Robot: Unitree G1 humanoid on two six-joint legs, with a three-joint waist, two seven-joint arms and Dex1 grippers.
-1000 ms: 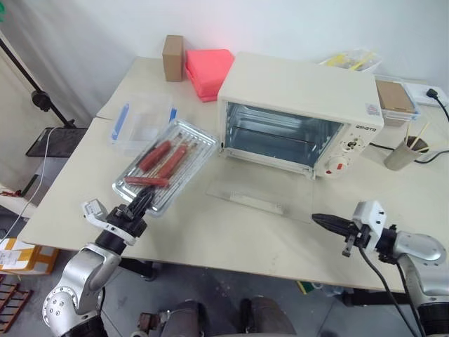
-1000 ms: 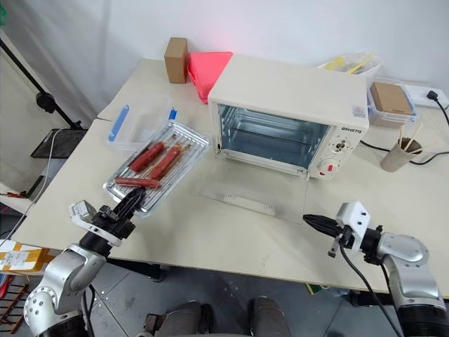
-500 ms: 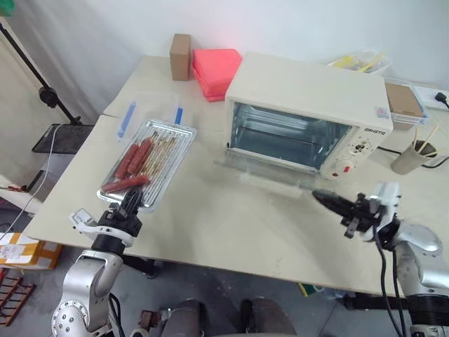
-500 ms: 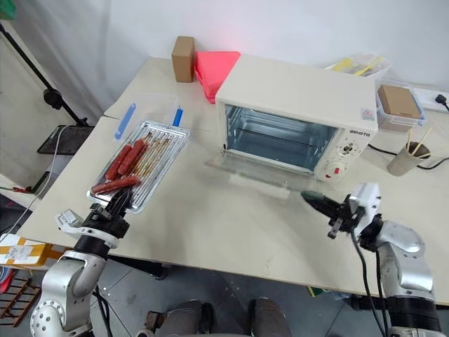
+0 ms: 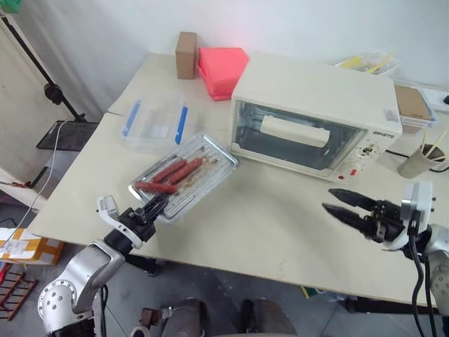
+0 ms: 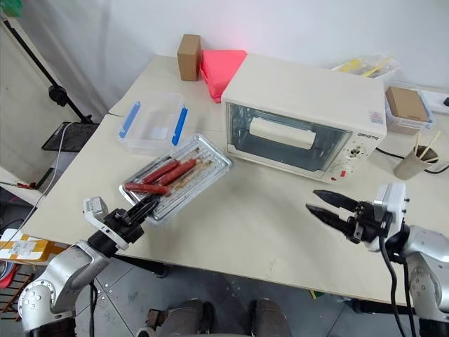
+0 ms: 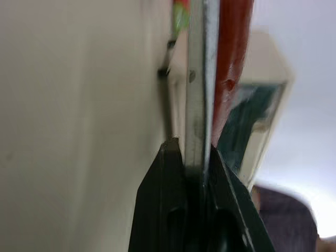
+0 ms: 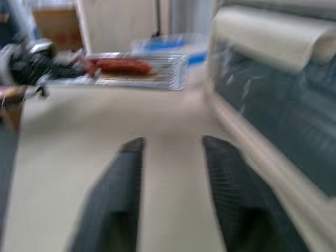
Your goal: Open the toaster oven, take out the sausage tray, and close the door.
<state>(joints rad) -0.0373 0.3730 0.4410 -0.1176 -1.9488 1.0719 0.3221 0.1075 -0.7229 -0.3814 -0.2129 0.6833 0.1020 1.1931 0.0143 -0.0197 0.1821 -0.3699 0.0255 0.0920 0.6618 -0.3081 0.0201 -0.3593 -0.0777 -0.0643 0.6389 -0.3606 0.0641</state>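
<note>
The left gripper (image 5: 156,206) is clamped on a shallow silvery metal tray (image 5: 184,177); the right gripper (image 5: 342,205) is held parted, unloaded.

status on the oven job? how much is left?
Nearly done. The door is shut against the oven, and the tray of sausages is out on the table. In hand: the left claw is shut on the tray's near rim. The right claw is open in front of the oven, holding nothing. Left: release the tray.

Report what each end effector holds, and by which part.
Left end effector clamps the near rim of the tray. Right end effector is open and holds nothing.
</note>
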